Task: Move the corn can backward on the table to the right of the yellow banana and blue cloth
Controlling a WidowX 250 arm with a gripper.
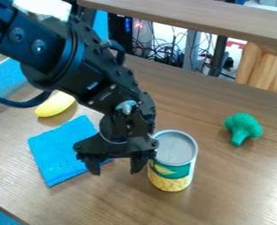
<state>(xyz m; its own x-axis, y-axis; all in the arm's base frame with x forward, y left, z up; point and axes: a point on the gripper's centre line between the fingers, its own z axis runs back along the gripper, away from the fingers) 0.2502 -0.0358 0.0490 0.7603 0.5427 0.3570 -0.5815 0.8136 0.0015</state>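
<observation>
Wood-grained table [240,184], with tangled cables [169,55] beyond its far edge. Upright near the middle stands a can [173,158], its label [174,171] green and yellow, just right of the gripper [115,168], whose fingers are spread apart (whether they touch the can, I cannot tell). Left lies a blue cloth [58,151], partly hidden by the gripper; farther back, a half-covered banana [55,104]; far right, toy broccoli [244,127]

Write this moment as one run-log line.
tool open, beside upright can | blue cloth left of can | banana behind cloth | green broccoli right of can
</observation>
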